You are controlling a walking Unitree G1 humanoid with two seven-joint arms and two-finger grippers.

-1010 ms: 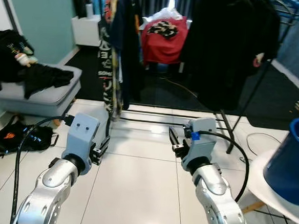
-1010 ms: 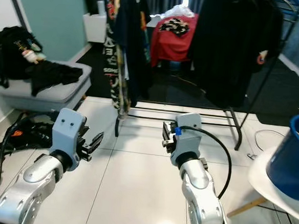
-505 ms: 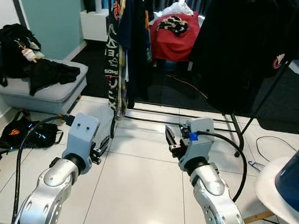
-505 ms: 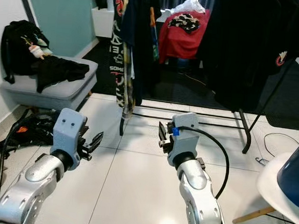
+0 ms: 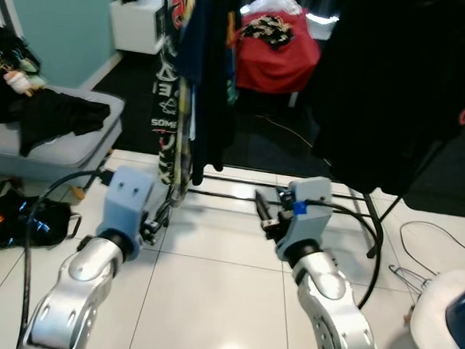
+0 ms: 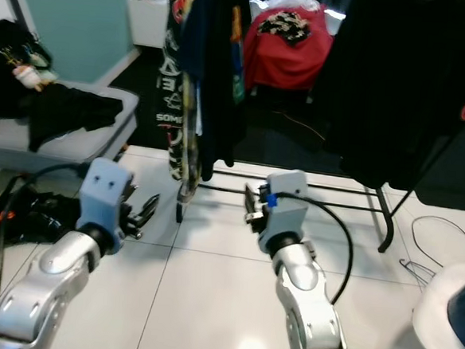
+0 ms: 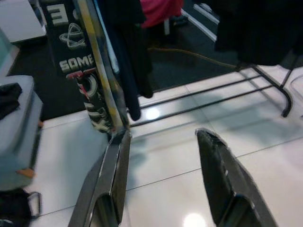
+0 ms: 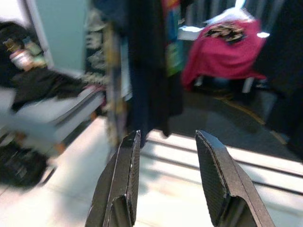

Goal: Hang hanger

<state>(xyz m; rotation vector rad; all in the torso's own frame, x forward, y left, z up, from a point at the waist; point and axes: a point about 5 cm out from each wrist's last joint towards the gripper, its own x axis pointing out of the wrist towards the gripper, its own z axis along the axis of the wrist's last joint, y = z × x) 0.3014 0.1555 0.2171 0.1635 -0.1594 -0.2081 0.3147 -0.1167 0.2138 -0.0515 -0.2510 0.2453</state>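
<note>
The clothes rack [image 5: 310, 205] shows just its floor rails and legs; its top bar lies above the frame, and the hanging dark clothes [image 5: 398, 90] are cut off at the top edge. A wire hanger [image 5: 407, 276] on the tiles is partly covered by a white chair [image 5: 446, 317], itself cut by the right and bottom edges. The bench [image 5: 51, 142] and a black bag [image 5: 6, 215] run off the left edge. The right wrist view is blurred, so the bench [image 8: 42, 113] there is smeared.
</note>
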